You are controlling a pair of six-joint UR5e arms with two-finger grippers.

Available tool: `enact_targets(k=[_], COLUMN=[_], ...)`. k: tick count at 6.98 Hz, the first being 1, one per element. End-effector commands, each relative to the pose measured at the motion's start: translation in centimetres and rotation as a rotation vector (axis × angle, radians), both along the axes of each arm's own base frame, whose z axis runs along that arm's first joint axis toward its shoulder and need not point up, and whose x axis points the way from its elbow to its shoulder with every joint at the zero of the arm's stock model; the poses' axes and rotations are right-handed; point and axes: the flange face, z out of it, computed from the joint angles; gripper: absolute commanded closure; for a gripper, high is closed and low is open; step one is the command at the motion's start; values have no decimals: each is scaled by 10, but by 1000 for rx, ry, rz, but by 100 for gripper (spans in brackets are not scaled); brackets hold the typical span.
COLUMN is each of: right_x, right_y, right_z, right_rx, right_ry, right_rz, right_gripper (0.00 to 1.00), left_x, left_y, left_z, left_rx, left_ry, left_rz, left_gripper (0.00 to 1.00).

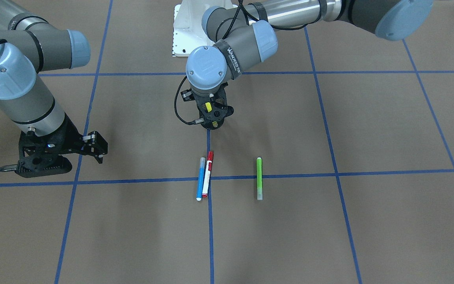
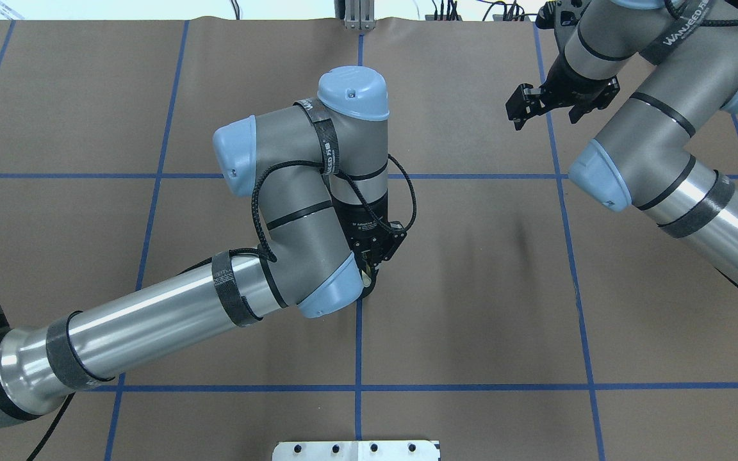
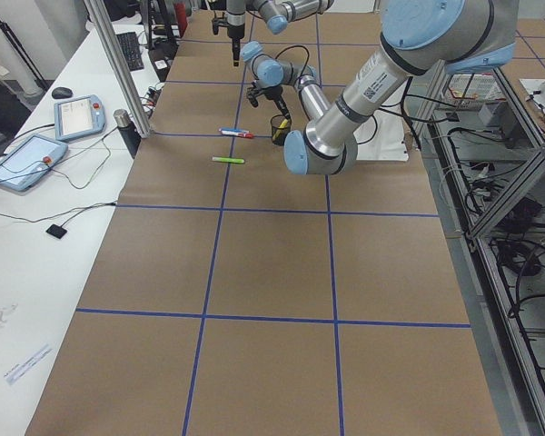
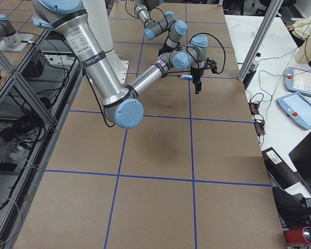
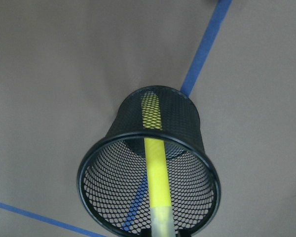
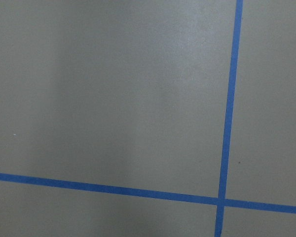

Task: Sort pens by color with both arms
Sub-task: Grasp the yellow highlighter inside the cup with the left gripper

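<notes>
My left gripper [image 1: 210, 114] hangs over a black mesh cup [image 5: 187, 123] near the table's middle. It seems shut on a yellow pen [image 5: 157, 173], which points down into the cup; the fingers themselves are hidden. A blue pen [image 1: 200, 178] and a red pen [image 1: 208, 174] lie side by side on the paper just beyond the cup. A green pen [image 1: 259, 178] lies apart from them. My right gripper [image 1: 97, 149] is open and empty, hovering high over bare paper on the other side, well away from the pens.
The brown paper table cover [image 1: 369, 126] carries a grid of blue tape lines [image 1: 329, 174]. The white pedestal base [image 1: 185, 35] stands at the robot's edge. A white side bench with teach pendants [image 3: 27, 159] runs along the far edge.
</notes>
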Motion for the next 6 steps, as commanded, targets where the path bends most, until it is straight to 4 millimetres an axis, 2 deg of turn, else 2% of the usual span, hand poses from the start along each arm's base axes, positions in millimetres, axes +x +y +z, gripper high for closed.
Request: enact_targets(k=[1, 2, 3, 6], right_x=[-2, -2, -3, -4], right_y=[0, 1, 1, 2], right_z=[1, 1, 0, 1], right_rx=[1, 1, 5, 3], right_ry=[5, 5, 6, 7], right_rz=[0, -1, 0, -1], right_gripper=[1, 1, 1, 1], left_x=[0, -2, -15, -68], left_y=[0, 0, 0, 1], left_z=[1, -1, -9, -37], left_rx=[-1, 1, 12, 41], left_ry=[-2, 2, 18, 47], left_rz=[0, -2, -10, -38], left_gripper=[78, 78, 78, 78])
